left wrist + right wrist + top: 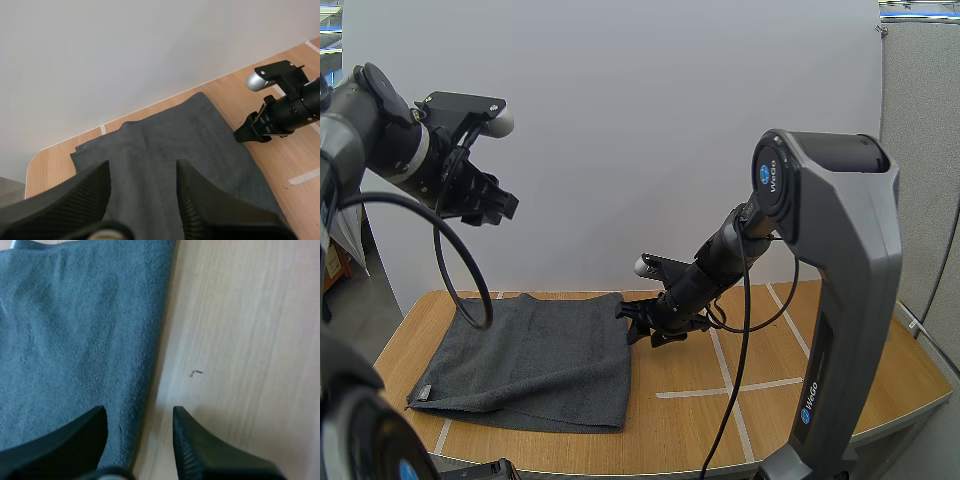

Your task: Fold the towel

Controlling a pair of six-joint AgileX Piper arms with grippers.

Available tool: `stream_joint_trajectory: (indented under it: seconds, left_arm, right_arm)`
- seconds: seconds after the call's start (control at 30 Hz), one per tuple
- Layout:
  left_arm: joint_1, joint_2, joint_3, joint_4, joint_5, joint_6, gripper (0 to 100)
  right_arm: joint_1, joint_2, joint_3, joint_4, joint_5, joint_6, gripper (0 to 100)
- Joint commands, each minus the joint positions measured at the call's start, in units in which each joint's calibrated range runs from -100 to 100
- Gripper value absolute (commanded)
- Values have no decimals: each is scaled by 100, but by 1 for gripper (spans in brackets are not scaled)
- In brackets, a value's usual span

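Observation:
A dark grey towel [535,355] lies flat on the left half of the wooden table [770,420], folded over itself. My left gripper [490,205] hangs high above the table's left side, open, with the towel [165,160] spread far below its fingers [200,205]. My right gripper [638,328] is low at the towel's right edge, near the far corner, open. Its fingers [195,450] straddle the towel's edge [145,390], one over the cloth and one over bare wood. The right gripper [250,132] sits right over the towel's right edge.
White tape lines [720,390] mark the table right of the towel. A white wall panel [620,150] stands right behind the table. The table's rounded front left corner [395,350] is close to the towel.

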Motion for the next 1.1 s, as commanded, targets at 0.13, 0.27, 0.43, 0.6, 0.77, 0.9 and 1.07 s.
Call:
stream_joint_trajectory:
  seconds: [0.13,0.27,0.43,0.6,0.77,0.9,1.07]
  left_arm:
    - [-7,-477,883,14,-364,-22,67]
    - [-7,-477,911,14,-383,-22,67]
    - [-7,-477,915,14,-405,-22,67]
    - [-7,-477,915,14,-405,-22,67]
    - [-7,-477,915,14,-382,-22,67]
    - [-7,-477,915,14,-382,-22,67]
    - [-7,-477,915,14,-382,-22,67]
  right_arm:
    - [-8,630,-461,834,580,-726,69]
    - [-8,757,-490,1130,623,-958,69]
    - [33,810,-490,1419,824,-1183,69]
    - [138,810,-490,1523,742,-1361,68]
    - [181,810,-490,1523,423,-1386,46]
    - [181,810,-490,1434,338,-1386,1]
    - [107,810,-490,1250,376,-1312,0]
